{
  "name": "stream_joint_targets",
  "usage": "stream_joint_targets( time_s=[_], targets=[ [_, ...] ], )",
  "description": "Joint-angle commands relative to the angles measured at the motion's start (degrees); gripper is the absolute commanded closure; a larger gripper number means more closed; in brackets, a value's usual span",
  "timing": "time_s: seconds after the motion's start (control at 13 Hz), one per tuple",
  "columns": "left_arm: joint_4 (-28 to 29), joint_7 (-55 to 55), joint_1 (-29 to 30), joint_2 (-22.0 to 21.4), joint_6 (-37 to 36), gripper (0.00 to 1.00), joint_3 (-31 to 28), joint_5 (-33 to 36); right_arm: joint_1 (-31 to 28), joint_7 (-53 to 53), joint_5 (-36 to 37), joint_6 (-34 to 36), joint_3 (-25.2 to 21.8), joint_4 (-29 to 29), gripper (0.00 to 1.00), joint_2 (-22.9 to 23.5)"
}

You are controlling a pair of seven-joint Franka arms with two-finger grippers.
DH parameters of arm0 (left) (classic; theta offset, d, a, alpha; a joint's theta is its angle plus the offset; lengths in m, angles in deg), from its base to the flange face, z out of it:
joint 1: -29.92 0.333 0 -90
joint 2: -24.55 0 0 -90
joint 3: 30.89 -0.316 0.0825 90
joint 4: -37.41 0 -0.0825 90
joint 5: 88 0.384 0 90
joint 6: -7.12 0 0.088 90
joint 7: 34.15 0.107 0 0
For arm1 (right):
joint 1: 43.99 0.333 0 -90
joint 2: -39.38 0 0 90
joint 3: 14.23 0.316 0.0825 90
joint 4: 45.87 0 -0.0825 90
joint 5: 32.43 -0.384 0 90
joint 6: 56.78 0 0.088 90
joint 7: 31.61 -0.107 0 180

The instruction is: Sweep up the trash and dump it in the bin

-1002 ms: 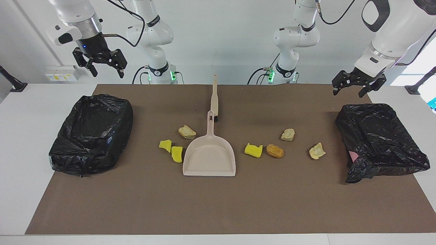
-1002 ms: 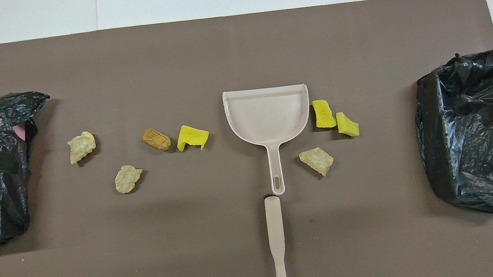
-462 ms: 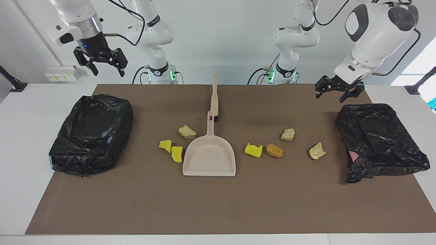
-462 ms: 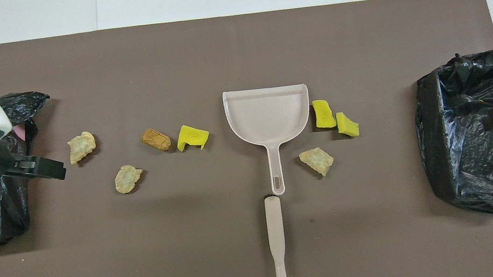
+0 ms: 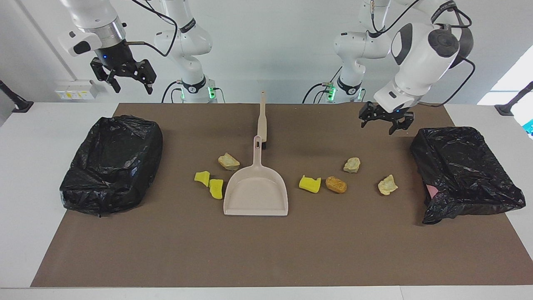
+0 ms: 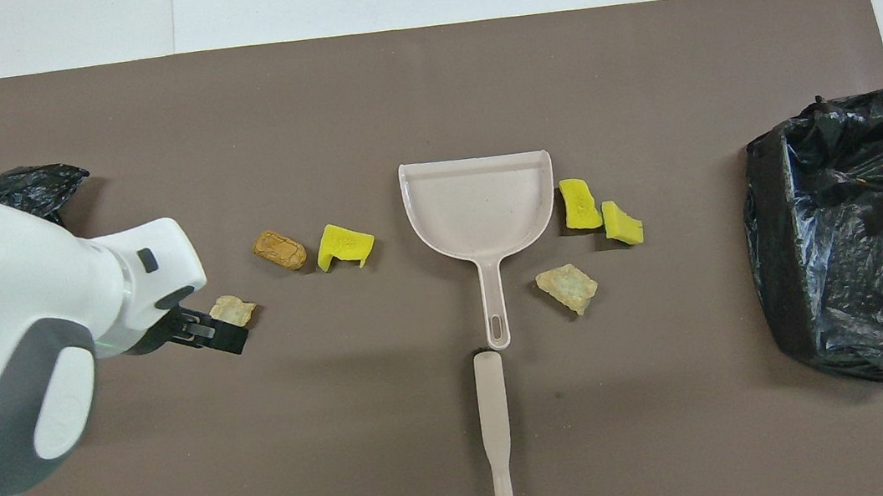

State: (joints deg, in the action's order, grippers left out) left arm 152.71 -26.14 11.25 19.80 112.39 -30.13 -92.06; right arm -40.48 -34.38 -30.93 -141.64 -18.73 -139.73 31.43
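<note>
I see left gripper (image 5: 387,123) spread, empty, raised over the mat (image 5: 266,250) beside one bin (image 5: 462,175) | right gripper (image 5: 123,79) spread, empty, waiting above the second bin (image 5: 112,164) | trash (image 5: 310,183): seven lumps on the mat, both sides of the dustpan (image 5: 256,196) | brush (image 5: 262,121) nearer the robots than dustpan

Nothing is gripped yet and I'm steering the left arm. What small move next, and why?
Probably carry the open left gripper on toward the brush handle and lower over it: it hangs empty above the mat, the brush and dustpan lie untouched, and all the trash is unswept. The right gripper waits raised.
</note>
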Motion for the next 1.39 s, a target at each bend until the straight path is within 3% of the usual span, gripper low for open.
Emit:
stream_joint_targets(
  time_s=[0.0, 0.23, 0.62, 0.92, 1.08, 1.31],
  targets=[
    [6.2, -5.2, -7.4, -1.8, 6.1, 0.0, -1.0, -0.5, -0.4, 2.2, 0.3, 0.5, -0.1, -1.5, 0.0, -1.5],
    [9.4, -14.5, -16.2, -0.5, 13.2, 0.0, -1.0, -0.5, -0.3, 2.2, 0.3, 0.4, 0.0, -1.6, 0.0, -1.5],
    [10.1, -33.7, -30.3, 1.1, 16.3, 0.0, -1.1, -0.3, -0.3, 2.3, 0.2, 0.6, 0.0, -1.7, 0.0, -1.6],
    [11.4, -43.4, -37.6, 2.9, 20.7, 0.0, -1.0, -0.2, -0.3, 2.4, 0.1, 0.7, 0.0, -2.2, 0.0, -1.7],
    [16.2, -46.6, -40.4, 1.7, 26.0, 0.0, -1.0, -0.2, -0.3, 2.4, 0.0, 0.5, 0.0, -2.8, 0.0, -2.2],
    [18.6, -46.8, -42.7, 0.9, 26.6, 0.0, -1.0, -0.2, -0.4, 3.3, 0.0, 0.6, -0.1, -2.9, 0.0, -2.3]
  ],
)
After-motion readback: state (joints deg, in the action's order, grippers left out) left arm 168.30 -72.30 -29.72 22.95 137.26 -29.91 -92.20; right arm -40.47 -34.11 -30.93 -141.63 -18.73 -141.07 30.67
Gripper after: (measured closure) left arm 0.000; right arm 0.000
